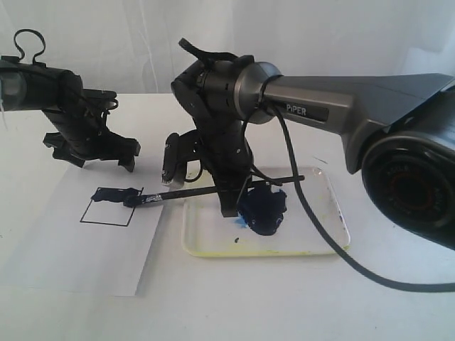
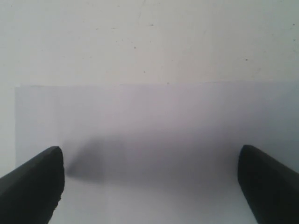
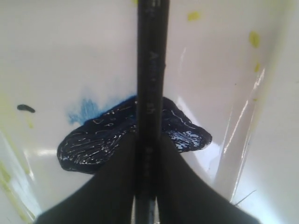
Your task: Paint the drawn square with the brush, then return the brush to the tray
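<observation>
On the white paper, the drawn square carries a dark blue-black daub along its far edge. The brush stretches from the tray out to the paper, its wet bristles at the square's right side. My right gripper is shut on the black handle above the dark blue paint blob in the tray. My left gripper stands open over the paper's far edge, behind the square. Only bare paper shows between its fingers.
The right arm's black cable runs over the tray's right part and off onto the table in front. Yellow stains mark the tray's near rim. A small dark paint spot lies in the tray beside the blob.
</observation>
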Robot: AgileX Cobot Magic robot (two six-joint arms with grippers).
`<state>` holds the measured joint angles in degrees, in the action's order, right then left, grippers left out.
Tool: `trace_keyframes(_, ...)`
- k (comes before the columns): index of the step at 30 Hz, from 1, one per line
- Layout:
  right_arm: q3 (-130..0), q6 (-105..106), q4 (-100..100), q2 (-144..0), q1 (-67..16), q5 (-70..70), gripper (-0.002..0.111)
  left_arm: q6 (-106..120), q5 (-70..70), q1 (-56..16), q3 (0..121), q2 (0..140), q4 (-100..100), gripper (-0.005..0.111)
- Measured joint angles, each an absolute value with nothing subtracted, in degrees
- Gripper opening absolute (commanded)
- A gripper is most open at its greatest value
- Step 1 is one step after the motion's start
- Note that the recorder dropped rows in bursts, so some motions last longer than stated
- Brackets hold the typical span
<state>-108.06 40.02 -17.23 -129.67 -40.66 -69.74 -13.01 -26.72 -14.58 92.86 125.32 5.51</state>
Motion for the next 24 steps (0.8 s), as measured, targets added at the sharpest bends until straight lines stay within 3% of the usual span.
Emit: trace_keyframes(24, -104.54, 39.45, -15.33, -127.59, -42.24, -69.71, 0.0, -13.11, -26.72, -14.58, 92.86, 125.32, 5.51, 0.105)
